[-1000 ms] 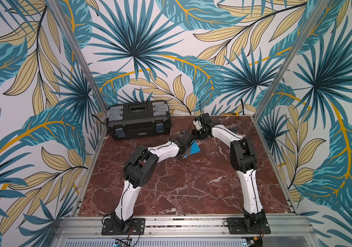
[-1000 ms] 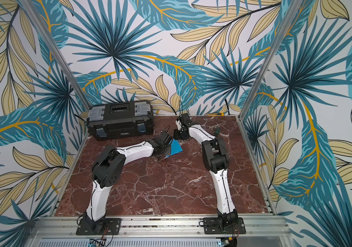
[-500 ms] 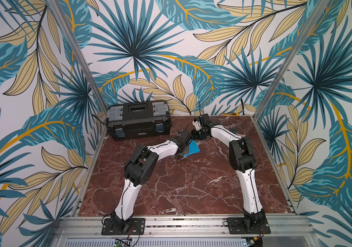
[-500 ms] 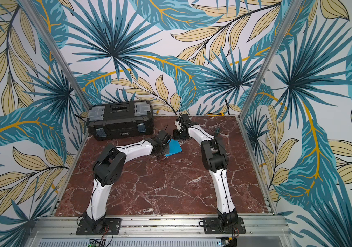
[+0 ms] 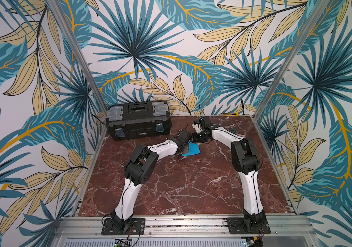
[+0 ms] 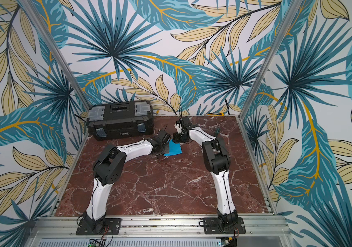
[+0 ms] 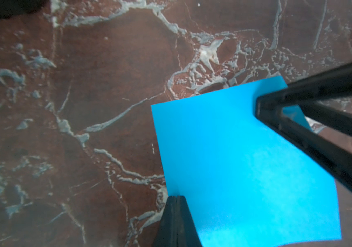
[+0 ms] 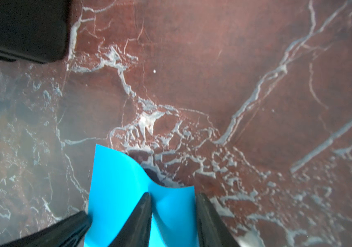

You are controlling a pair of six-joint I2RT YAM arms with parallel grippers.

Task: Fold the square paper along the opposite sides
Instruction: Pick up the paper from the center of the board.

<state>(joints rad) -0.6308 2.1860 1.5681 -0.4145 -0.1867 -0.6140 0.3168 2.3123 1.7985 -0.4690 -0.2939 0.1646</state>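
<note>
Almost nothing has moved: the light, floppy-looking sky-blue square paper (image 5: pixel 193 148) sits far back, left gripper (image 7: pixel 176 197) pinching its left edge, right gripper (image 8: pixel 173 194) spread around its far corner; hold edges gently.

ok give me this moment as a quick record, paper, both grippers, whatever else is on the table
square paper: sky-blue, on the marble table, one side curled up
left gripper: shut on the paper's edge
right gripper: open, jaws astride the paper's other end
black toolbox: back left
fold: not yet made
</note>
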